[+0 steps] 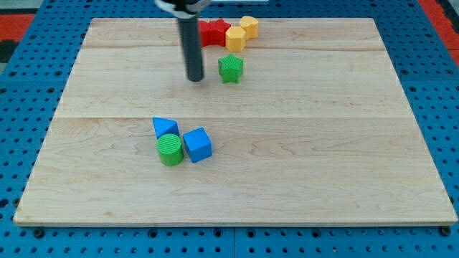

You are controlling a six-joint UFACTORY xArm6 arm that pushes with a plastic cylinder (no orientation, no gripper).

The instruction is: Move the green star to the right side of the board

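Note:
The green star (230, 68) lies on the wooden board (301, 143) near the view's top, slightly left of the middle. My tip (195, 79) stands on the board just to the star's left, a small gap away, not touching it. The dark rod rises from there out of the view's top.
Two red blocks (211, 31) and two yellow blocks (236, 37) (249, 26) cluster just above the star at the view's top. A blue triangular block (164, 127), a green cylinder (171, 149) and a blue cube (197, 144) sit together lower left. Blue pegboard surrounds the board.

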